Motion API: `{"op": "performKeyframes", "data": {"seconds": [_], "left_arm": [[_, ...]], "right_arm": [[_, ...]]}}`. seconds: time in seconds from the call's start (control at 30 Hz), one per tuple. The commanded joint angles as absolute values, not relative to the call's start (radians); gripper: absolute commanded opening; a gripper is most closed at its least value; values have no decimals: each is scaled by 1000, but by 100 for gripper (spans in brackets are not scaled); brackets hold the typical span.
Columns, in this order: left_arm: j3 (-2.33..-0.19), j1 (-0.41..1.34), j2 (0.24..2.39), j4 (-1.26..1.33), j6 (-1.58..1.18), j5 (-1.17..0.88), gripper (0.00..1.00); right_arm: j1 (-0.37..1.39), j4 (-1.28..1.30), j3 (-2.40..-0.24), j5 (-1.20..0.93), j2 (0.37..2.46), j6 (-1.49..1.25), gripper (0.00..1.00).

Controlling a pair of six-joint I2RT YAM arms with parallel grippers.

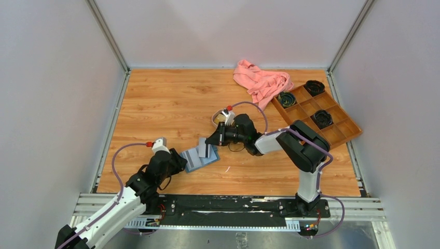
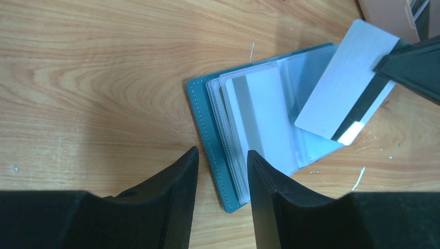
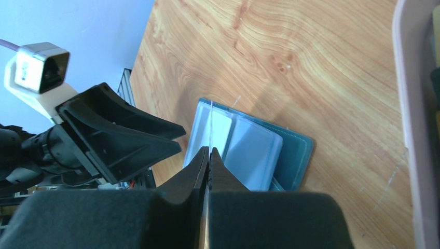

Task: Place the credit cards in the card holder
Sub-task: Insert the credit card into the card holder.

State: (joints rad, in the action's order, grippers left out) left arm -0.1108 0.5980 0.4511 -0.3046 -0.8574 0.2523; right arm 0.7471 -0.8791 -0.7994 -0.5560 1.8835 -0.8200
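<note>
One white-grey card [image 2: 342,83], pinched in the right gripper [image 3: 209,155], tilts over the open card holder [image 2: 200,109], its teal edge between the half-open jaws of the left gripper [image 2: 223,153]; unclamped, the holder could slide and the card miss its sleeve

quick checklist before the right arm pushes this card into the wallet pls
1. Held card clamped in right gripper: ok, jaws shut on it.
2. Card holder lying open, sleeves exposed: ok.
3. Left gripper steadying the holder: cannot tell; jaws apart astride its edge.
4. Card edge aligned with a sleeve mouth: cannot tell.
5. Target sleeve free: cannot tell; one holds a stored card.
</note>
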Motion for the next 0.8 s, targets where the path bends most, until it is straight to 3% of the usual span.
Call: {"op": "performKeyframes", "data": {"seconds": [0.0, 0.3, 0.77], "left_arm": [[-127, 594, 434, -318, -864, 277, 45], [-106, 592, 542, -243, -871, 250, 47], [-105, 594, 604, -250, -873, 265, 38]], "right_arm": [[739, -814, -817, -533, 1888, -785, 0], [757, -810, -836, -565, 1928, -805, 0], [740, -886, -822, -604, 1911, -856, 0]]}}
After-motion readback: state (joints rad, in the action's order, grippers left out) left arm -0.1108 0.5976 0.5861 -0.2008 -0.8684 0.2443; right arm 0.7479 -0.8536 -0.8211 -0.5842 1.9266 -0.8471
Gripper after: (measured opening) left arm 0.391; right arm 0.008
